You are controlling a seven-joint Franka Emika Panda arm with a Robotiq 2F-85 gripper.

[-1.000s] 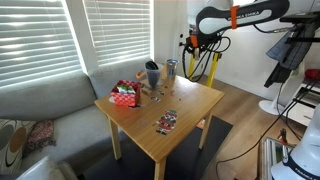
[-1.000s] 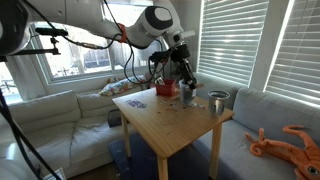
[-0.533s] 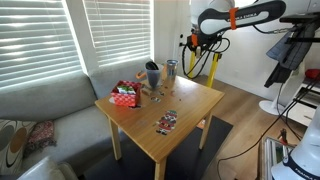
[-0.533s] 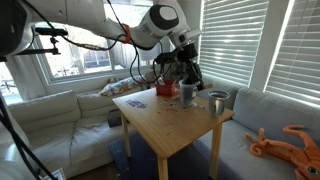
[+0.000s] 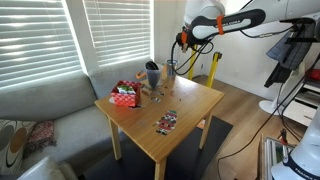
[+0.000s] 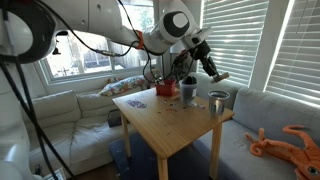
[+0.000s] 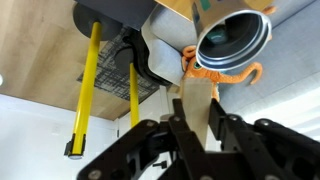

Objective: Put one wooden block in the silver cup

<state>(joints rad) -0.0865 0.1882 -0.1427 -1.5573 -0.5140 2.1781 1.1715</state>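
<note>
Item: black two-fingered claw [image 7: 197,120] on a white arm, clenched on a pale, flat, oblong wooden block [image 7: 198,95]. The block's long axis runs crosswise to the fingers, and its free end stands past the fingertips. Item: tall, slim, handleless silver cup [image 7: 232,38] of shiny grey metal, upright at a corner of the light wooden square surface [image 5: 185,100], with its mouth open upward and something teal-green inside. Governing relation: the cup lies below the claw and somewhat ahead of it, with clear air between them. In the wrist view the round mouth sits beyond the block's tip and off to one side, not in line with it. In an exterior view the claw [image 5: 184,44] hangs raised beside and above the silver cup [image 5: 171,68]; in an exterior view the claw [image 6: 213,72] appears tilted rather than plumb, with the silver cup [image 6: 217,102] beneath it. Step, as judged: carrying, with the block not yet over the opening. What is left is to bring the block's tip above the mouth, set its long axis along the cup's upright axis, then release. Hazard, as judged: the mouth is narrow, so a skewed block may catch the rim, and so tall a cup may tip. Neighbours: a wider, darker blue-grey cup [image 5: 152,74] just beyond the silver one, farther from the claw, and a red box [image 5: 125,95] farther off again.
</note>
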